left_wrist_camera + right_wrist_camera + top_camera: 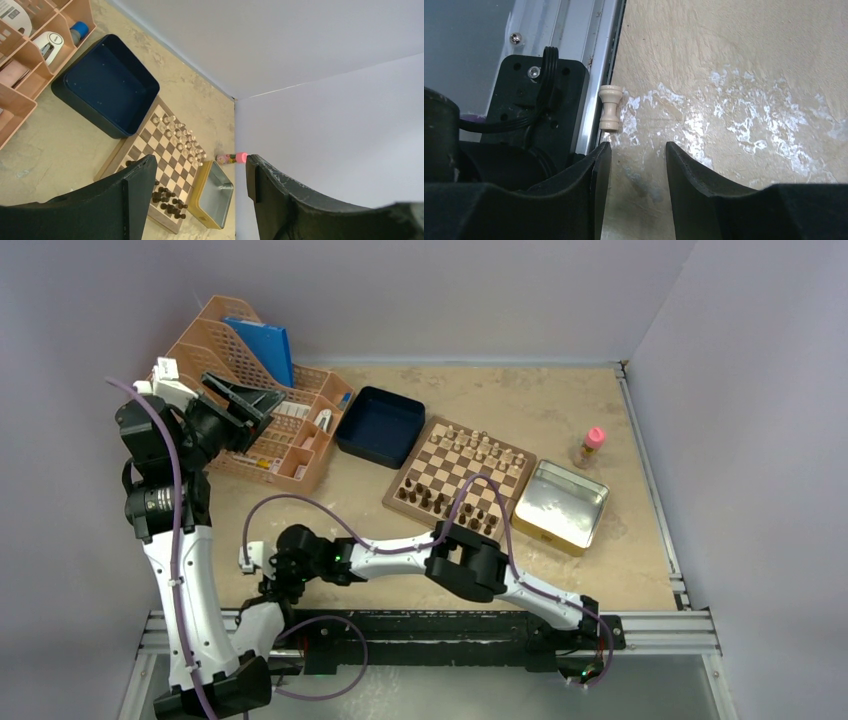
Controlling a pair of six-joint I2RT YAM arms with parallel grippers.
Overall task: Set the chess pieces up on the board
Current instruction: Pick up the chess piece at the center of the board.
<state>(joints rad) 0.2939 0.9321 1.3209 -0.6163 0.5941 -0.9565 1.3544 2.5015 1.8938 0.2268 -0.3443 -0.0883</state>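
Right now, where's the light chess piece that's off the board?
Right wrist view: the chess piece sits at the edge of the table beside the metal rail, just ahead of the open right gripper.

From above, the chess pieces (pixel 478 445) on the board (pixel 440 465) are too small to tell type, and a purple cable (pixel 480 478) hides squares toward its 6 o'clock edge. In the left wrist view, one finger (pixel 135 195) of the left gripper (pixel 202 175) covers the board's 7 o'clock corner. The desk organizer (pixel 15 107) is cut off at 10 o'clock.
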